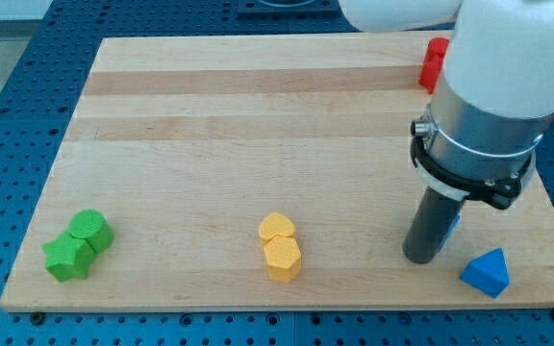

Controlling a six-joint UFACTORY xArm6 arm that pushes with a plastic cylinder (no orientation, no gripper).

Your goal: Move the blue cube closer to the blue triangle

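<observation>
The blue cube (453, 227) shows only as a thin blue sliver just to the view's right of the rod, most of it hidden behind the rod, so its shape cannot be made out from here. My tip (421, 258) rests on the surface near the bottom right corner, touching or all but touching that sliver on its left side. The blue triangle (486, 272) lies just beyond, toward the bottom right corner, a little lower and to the right of my tip, apart from the rod. There are no jaws on this arm, only the straight dark rod, and it has hold of nothing.

The arm comes down from the view's top right, a broad white and grey body with a black ring around it, and the rod stands nearly upright below it.

The surface (258, 144) is a pale wooden board lying on a blue perforated table (8, 86). A red block (435, 63) sits at the top right edge, partly hidden by the arm. Two yellow blocks (280, 246) touch each other near the middle of the bottom edge, and two green blocks (78, 244) touch near the bottom left corner
</observation>
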